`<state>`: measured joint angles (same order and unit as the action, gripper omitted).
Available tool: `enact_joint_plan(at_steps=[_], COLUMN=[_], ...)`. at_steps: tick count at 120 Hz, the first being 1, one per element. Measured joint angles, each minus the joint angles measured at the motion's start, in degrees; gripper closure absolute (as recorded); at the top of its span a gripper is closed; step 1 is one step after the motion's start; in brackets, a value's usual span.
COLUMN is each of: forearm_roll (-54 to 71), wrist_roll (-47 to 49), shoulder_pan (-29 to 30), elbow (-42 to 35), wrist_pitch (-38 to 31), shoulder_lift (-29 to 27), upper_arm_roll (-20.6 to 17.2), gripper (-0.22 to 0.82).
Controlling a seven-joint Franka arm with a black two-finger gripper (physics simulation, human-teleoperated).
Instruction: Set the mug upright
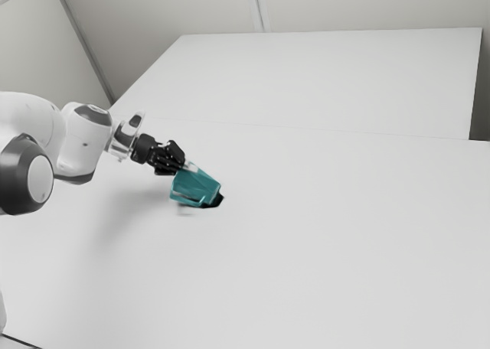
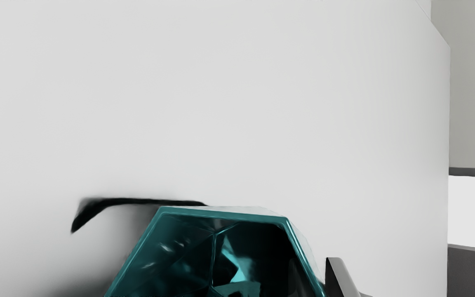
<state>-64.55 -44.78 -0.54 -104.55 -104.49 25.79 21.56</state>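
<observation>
My gripper (image 1: 182, 164) is at the upper, open end of the teal mug (image 1: 196, 188) in the exterior view. The mug leans, its mouth toward the hand and its other end low over the table near a dark patch. In the wrist view the mouth of the mug (image 2: 215, 233) faces the camera, with angular walls and a dark interior. My gripper (image 2: 321, 282) is shut on the mug's wall, one finger (image 2: 342, 278) outside it and a dark finger faintly visible inside. The mug's lower part is hidden there.
A broad white table (image 1: 321, 234) extends around the mug. Behind it stands another pale flat surface (image 1: 329, 81), with light walls beyond. In the wrist view, a thin dark curved shadow lies beside the mug.
</observation>
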Motion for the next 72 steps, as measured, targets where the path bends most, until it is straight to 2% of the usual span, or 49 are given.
enact_joint_plan(at_steps=[36,63,72], forearm_roll=[-0.20,12.06,17.56], wrist_roll=[1.17,6.45,8.70], shoulder_pan=[-1.22,-3.14,-3.32], elbow=[0.02,2.16,3.51], wrist_pitch=[-0.03,-1.46,-2.70], shoulder_lift=[-4.07,-7.30,-7.53], upper_arm_roll=[-0.16,-0.73,-2.32], gripper=[0.78,0.78,0.78])
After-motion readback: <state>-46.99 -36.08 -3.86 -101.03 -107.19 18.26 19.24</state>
